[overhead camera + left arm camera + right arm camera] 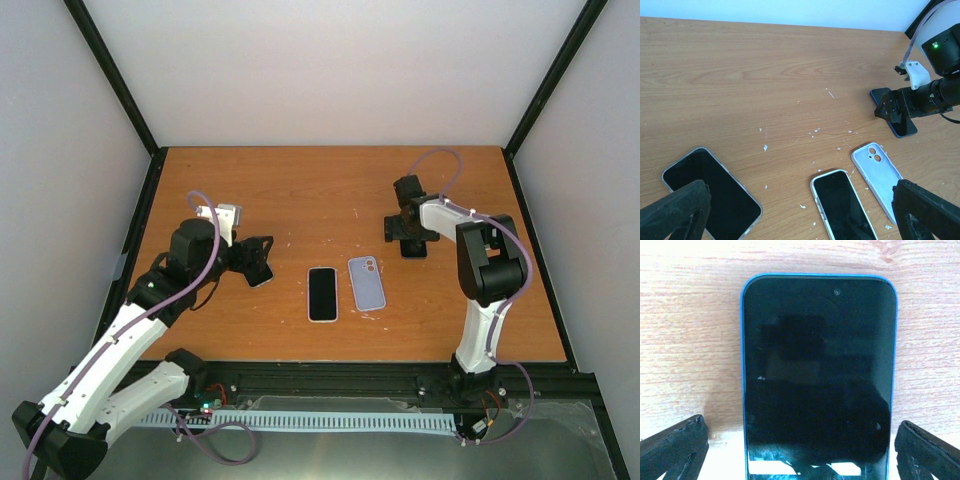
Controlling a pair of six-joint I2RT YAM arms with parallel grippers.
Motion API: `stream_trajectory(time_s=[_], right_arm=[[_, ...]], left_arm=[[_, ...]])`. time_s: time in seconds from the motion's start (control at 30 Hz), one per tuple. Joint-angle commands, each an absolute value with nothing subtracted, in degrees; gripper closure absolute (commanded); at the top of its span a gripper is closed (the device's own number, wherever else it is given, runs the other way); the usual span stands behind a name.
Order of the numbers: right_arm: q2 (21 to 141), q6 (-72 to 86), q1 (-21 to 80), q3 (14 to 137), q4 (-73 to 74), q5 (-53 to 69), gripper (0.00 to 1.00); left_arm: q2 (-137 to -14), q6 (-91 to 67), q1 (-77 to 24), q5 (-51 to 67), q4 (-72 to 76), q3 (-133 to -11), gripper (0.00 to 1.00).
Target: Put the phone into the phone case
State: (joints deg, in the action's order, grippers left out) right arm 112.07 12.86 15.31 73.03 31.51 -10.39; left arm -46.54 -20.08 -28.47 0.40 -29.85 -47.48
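An empty lavender phone case [366, 282] lies open side up at mid-table; it also shows in the left wrist view [875, 172]. A white-rimmed phone [322, 294] lies screen up just left of it, also seen from the left wrist [842, 206]. My left gripper [255, 262] is open and empty, high over a clear-cased phone [710, 192]; its fingers [675, 215] are spread wide. My right gripper [405, 238] is open and straddles a blue-edged phone [817, 375] lying flat on the table, its fingertips [675, 445] apart from the phone's sides.
The blue phone [901, 122] sits on the right of the wooden table [300, 190], under the right gripper. Small white flecks [765, 147] are scattered on the wood. Black frame posts and white walls enclose the table.
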Motion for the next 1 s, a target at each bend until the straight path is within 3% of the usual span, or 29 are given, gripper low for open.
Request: stream_trajectory(time_s=[0.0,0.97], right_arm=[[113.7,11.8,14.4,73.8,31.0,-9.4,0.0],[112.9,13.0,12.1,69.0,27.3,-2.4,0.32]], left_arm=[[-45.8,-20.3,-28.7,0.5,-29.4,-48.2,0.01],[-46.6,-20.3,-28.7,0.1,-29.3,-48.2,0.01]])
